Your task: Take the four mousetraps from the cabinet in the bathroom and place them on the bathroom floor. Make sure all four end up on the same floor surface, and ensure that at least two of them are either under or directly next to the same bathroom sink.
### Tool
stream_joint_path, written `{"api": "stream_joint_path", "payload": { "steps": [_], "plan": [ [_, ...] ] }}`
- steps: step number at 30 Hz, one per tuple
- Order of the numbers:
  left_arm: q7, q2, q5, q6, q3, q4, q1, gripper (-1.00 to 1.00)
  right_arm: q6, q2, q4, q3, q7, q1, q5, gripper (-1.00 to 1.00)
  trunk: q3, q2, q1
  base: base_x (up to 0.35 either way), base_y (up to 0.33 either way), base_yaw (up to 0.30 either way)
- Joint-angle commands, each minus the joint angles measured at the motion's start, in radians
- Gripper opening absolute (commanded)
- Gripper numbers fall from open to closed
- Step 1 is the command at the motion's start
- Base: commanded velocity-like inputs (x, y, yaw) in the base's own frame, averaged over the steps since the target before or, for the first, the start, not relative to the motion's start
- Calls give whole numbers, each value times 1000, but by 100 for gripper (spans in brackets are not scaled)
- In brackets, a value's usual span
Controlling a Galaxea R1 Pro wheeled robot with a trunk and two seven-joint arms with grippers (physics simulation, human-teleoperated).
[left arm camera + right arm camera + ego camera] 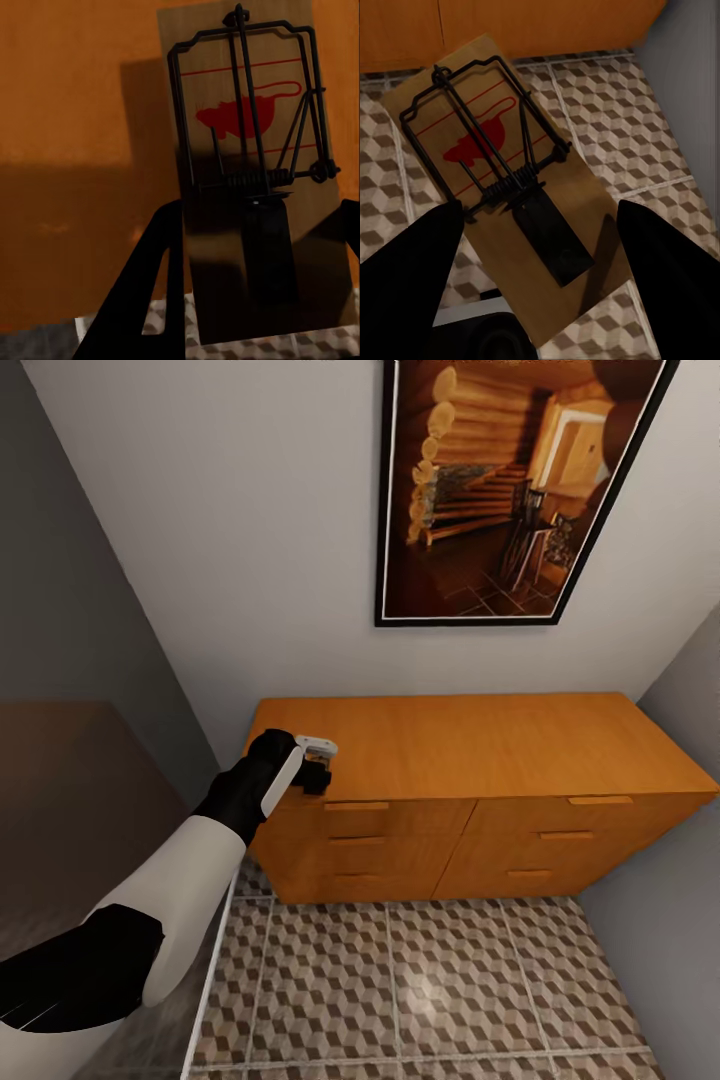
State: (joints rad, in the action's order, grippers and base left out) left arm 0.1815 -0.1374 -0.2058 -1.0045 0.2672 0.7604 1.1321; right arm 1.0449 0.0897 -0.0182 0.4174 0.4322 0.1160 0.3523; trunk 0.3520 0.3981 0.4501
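Against the wall stood the cabinet [480,760], drawers shut, above the bathroom floor [420,980]. Our left hand [315,765] gripped one mousetrap [247,150] at its front corner; our right hand [540,247] gripped another mousetrap [502,187] over the tiles. We judged either flat board might slip from its pinched end.

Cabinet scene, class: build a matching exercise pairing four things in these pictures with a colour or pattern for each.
Things:
1. cabinet
2. bathroom floor
3. mark on the mousetrap
4. picture frame

Colours:
A. red
B. black
C. orange-brown
D. brown, beige and white cubes

Pairs: 1-C, 2-D, 3-A, 4-B
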Motion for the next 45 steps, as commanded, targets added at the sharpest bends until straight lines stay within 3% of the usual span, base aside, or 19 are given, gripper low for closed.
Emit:
{"api": "stream_joint_path", "payload": {
  "steps": [1, 26, 35, 40, 45],
  "plan": [
    [10, 1, -9, -3, 3, 0, 1, -100, 2, 0, 0, 9, 5, 1, 5, -100, 2, 2, 0, -331, 0, 0],
    [8, 0, -9, -3, 3, -25, 1, -100, 2, 1, 0, 9, 5, 1, 5, -100, 2, 2, 0, -331, 0, 0],
    [4, -1, -10, 11, 3, -99, 1, -100, 2, -1, 1, 8, 5, 1, 5, -100, 2, 2, 0, -62, 0, 0],
    [-3, -3, -10, 143, 5, -255, -6, -100, 2, -1, 0, 8, 5, 1, 5, -100, 2, 2, 0, -1, 0, 0],
    [-71, -6, -11, 450, 6, -548, -33, -100, 2, -1, 0, 8, 5, 1, 5, -100, 2, 2, 0, 0, 0, 0]
  ]
}}
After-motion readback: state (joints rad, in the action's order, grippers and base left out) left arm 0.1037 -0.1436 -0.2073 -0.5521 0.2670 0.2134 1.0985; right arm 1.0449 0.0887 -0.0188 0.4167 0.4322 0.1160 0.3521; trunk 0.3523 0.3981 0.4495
